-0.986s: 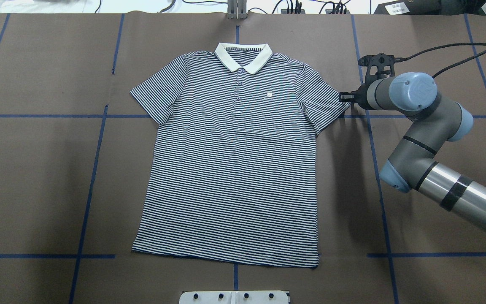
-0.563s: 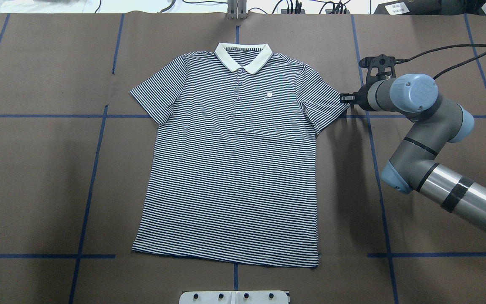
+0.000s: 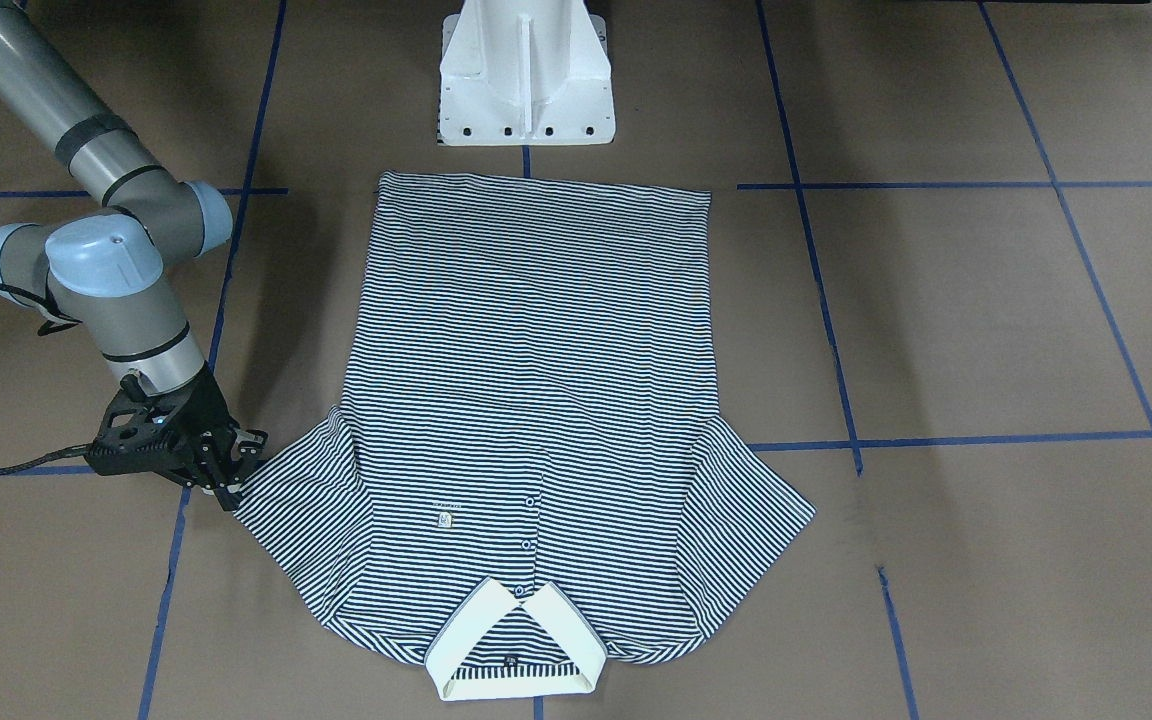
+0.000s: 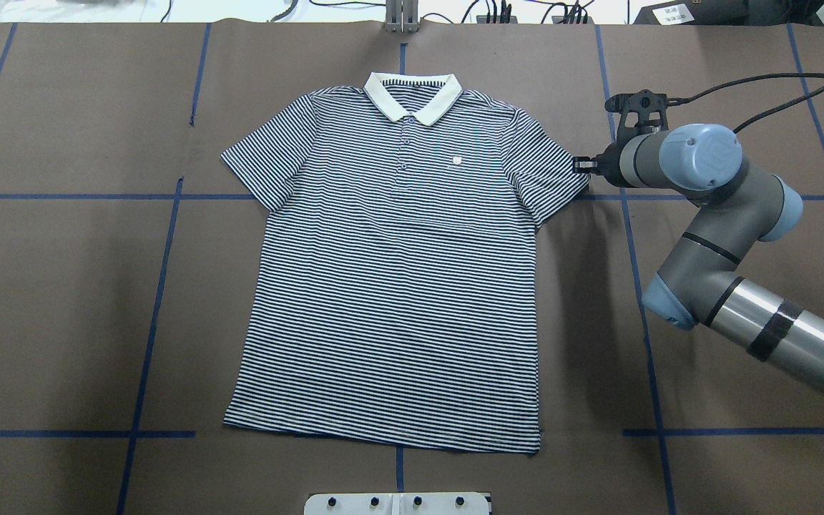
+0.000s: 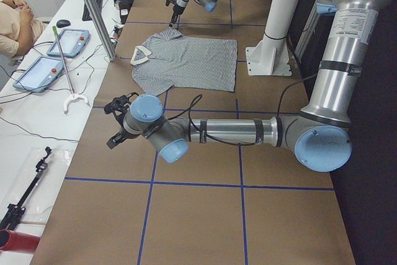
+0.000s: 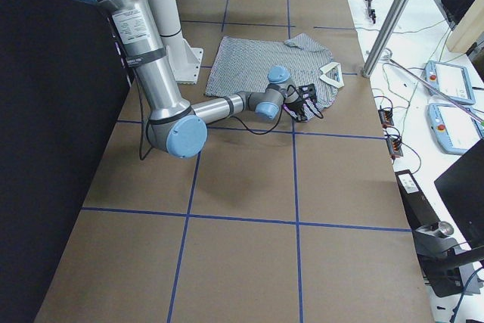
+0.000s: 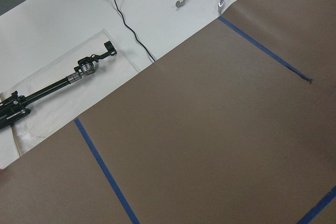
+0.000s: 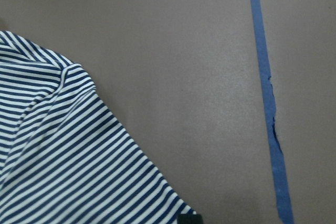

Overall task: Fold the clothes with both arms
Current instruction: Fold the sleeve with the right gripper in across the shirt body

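Barely begun. Spread flat and face up on the brown tabletop [image 4: 61, 322], a navy-and-white striped polo shirt [image 4: 398, 286], cream collar [image 4: 413, 96] pointing away from the white pedestal [image 3: 526, 70], hem nearest it, both short sleeves splayed out sideways. No fold anywhere: no sleeve turned in, no side brought over, no hem doubled up.

Down at tabletop level, the right hand [image 4: 578, 166], reaching in sideways on the right arm [image 4: 705, 214], fingertips touching the outer hem of the sleeve [image 4: 551, 179] on that side. Pressed together and already pinching the hem, though small from overhead, masked by its own black body from the front, and only a sliver of dark fingertip beside the striped edge in the wrist view.

Well apart from the garment, the left hand [image 5: 116, 130], hovering over bare brown paper on the left arm [image 5: 236, 131] stretched low. Seen only from the side, so no telling whether spread or pressed together. Nothing but paper, blue tape lines [image 7: 102, 166] and a white bench [image 7: 79, 14] with a black tool, a metal claw and a cable on it in its wrist view.

Judged from this: first step in hand, namely getting hold of one sleeve. Left to do, by the look of it, everything else: bringing the left hand across to the other sleeve [image 4: 254, 164], turning both sides in, then doubling the body from hem towards collar.
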Action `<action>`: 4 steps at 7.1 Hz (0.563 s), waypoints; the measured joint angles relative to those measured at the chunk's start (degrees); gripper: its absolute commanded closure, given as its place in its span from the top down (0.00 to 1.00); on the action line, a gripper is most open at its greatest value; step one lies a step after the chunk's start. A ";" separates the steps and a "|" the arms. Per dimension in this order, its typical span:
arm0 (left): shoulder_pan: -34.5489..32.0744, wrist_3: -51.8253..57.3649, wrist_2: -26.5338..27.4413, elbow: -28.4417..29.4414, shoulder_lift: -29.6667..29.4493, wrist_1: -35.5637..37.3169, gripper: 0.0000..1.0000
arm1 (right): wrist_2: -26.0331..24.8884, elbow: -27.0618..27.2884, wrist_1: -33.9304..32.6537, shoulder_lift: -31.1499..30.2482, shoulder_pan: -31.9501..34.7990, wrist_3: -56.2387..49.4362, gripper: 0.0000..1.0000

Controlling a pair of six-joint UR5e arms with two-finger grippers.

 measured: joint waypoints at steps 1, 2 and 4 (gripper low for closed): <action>0.00 0.00 0.00 -0.02 0.00 -0.01 1.00 | 0.00 3.77 -5.84 0.63 -0.31 0.25 0.00; 0.00 0.00 0.00 -0.03 0.00 0.00 1.00 | -0.15 8.34 -14.60 2.52 -1.14 1.58 0.00; 0.00 0.00 0.00 -0.07 0.00 -0.03 1.00 | -2.95 8.89 -25.90 11.00 -3.92 7.25 0.00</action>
